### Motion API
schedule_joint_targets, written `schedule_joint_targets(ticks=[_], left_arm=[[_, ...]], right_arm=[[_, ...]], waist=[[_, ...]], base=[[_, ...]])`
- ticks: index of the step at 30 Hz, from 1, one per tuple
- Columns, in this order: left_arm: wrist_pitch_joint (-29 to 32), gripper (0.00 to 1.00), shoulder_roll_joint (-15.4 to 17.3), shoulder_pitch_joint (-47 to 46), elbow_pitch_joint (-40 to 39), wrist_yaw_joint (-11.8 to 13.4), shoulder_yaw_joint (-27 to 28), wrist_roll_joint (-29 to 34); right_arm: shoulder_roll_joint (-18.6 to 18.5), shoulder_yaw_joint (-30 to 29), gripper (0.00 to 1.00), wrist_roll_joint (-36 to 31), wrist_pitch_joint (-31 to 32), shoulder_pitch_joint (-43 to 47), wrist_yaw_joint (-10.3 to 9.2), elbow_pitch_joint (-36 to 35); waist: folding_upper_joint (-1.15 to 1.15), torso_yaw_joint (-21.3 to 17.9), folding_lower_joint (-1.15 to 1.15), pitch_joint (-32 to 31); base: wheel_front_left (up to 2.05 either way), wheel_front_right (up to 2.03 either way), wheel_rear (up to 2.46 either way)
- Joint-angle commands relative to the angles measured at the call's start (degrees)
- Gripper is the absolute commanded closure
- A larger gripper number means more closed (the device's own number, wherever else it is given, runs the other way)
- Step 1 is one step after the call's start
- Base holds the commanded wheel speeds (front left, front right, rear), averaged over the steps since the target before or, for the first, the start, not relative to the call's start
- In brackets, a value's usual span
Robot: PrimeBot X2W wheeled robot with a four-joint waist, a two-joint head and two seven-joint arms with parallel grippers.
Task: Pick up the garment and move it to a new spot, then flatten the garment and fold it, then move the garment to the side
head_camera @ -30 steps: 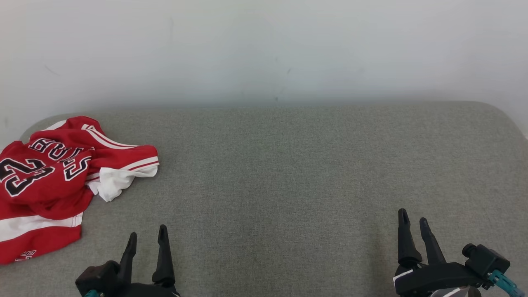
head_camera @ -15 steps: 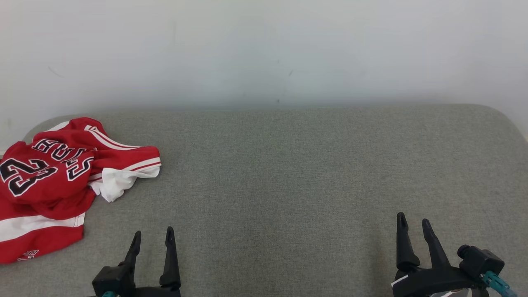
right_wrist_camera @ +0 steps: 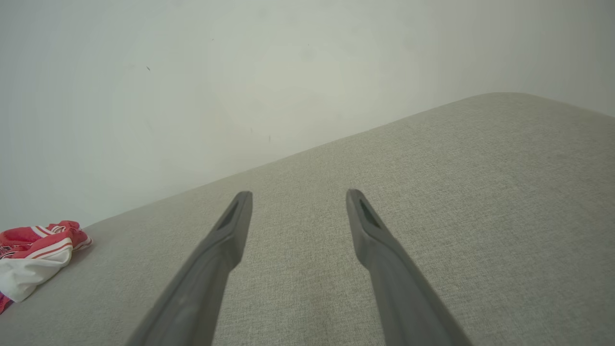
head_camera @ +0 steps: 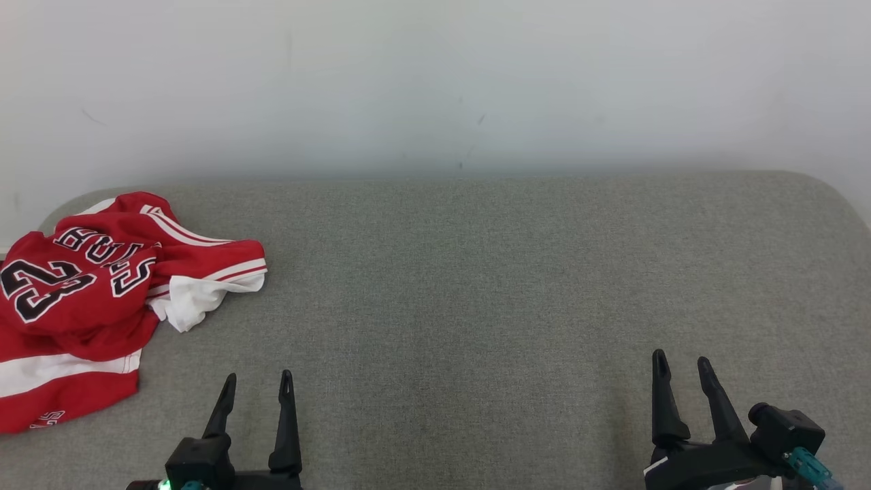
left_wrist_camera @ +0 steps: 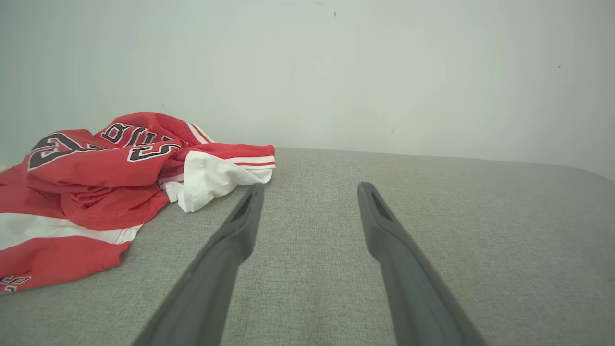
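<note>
The garment (head_camera: 88, 299) is a red jersey with white trim and black numbers, lying crumpled at the far left of the grey padded surface (head_camera: 476, 272). The left wrist view has the garment (left_wrist_camera: 96, 192) left of my fingers, and the right wrist view has the garment (right_wrist_camera: 33, 250) at its far left edge. My left gripper (head_camera: 258, 384) hovers open at the lower left, to the right of the garment and apart from it. At the lower right my right gripper (head_camera: 680, 364) is open too, with nothing between its fingers.
A plain white wall (head_camera: 435, 82) rises behind the grey surface. The surface's far corners are rounded, and its right corner (head_camera: 837, 194) curves off near the view's edge.
My left gripper has shifted a little right in the head view. The right gripper has stayed in about the same place. The garment lies as before.
</note>
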Motion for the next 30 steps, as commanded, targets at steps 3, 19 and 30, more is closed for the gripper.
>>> schedule_joint_targets(ticks=[3, 19, 30], left_arm=[[-0.70, 0.00, 0.05, -0.12, 0.34, -0.28, -0.28, 1.59], [-1.75, 0.00, -0.12, -0.72, 3.28, 0.00, -0.25, 1.31], [-1.75, 0.00, -0.13, -1.23, 3.86, 0.87, -1.42, -0.03]], right_arm=[[0.03, 0.00, 0.00, -2.23, -0.77, -0.22, -0.11, 0.20], [0.04, -0.43, 0.00, -6.53, -1.74, -0.25, -0.12, 2.03], [0.04, -0.61, 0.00, -6.69, -1.72, -0.57, -0.12, 2.36]], waist=[[0.00, 0.00, 0.00, -0.03], [0.00, 0.09, 0.00, -0.38], [0.00, -0.07, 0.00, 0.02]], base=[[0.00, 0.00, 0.00], [0.00, 0.00, 0.00], [0.00, 0.00, 0.00]])
